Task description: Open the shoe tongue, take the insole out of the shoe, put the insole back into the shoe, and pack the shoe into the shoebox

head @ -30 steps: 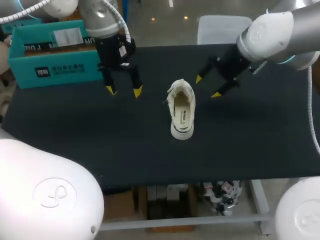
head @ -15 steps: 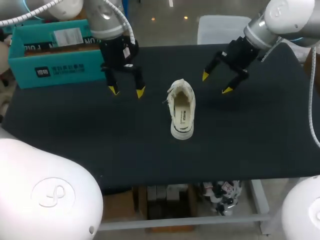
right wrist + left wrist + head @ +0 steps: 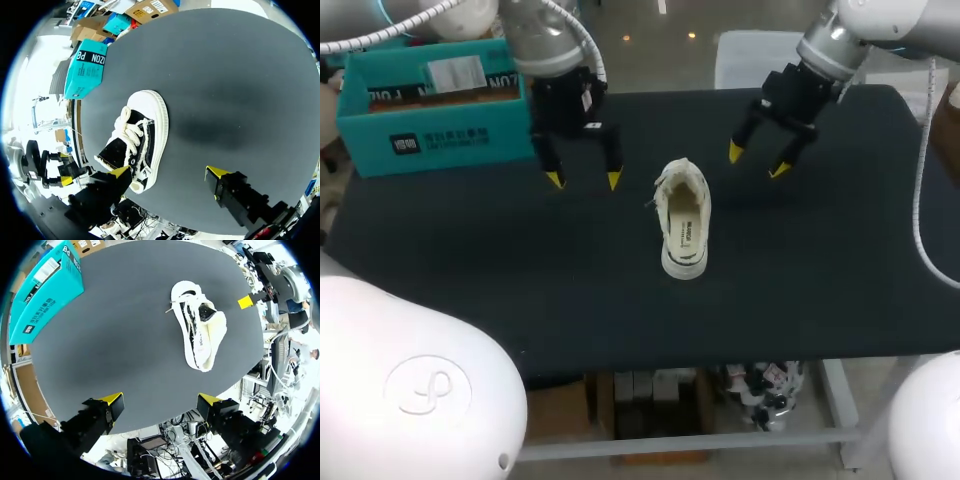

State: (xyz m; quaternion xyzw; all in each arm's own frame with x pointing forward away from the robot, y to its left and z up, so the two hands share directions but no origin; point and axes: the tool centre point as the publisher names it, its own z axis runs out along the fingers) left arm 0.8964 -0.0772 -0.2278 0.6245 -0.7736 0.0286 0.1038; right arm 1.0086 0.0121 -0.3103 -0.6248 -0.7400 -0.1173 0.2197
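Leftmost, at about ten o'clock from the middle of the black bench, the teal cardboard shoebox stands against the far-left edge, its brown inside showing.

Next, the left arm comes in from eleven o'clock. The left jaws hang over the bench just beside the shoebox's right end. They are released, their yellow fingertips well apart with nothing between them. In the left wrist view the shoe lies ahead of these jaws and clear of both fingers, and the shoebox sits farther off to one side.

At the middle of the dial, the white lace-up shoe rests alone on the bench. It lies lengthwise along the twelve-to-six line, with its opening turned up and its laces loose at the twelve o'clock end. It is apart from the shoebox and from both arms.

Then the right arm enters from one o'clock. The right jaws hang at about one o'clock from the shoe, near it but not touching. They too are released and hold nothing. In the right wrist view the shoe shows ahead of these jaws, toward one finger's side, with a black upper outside.
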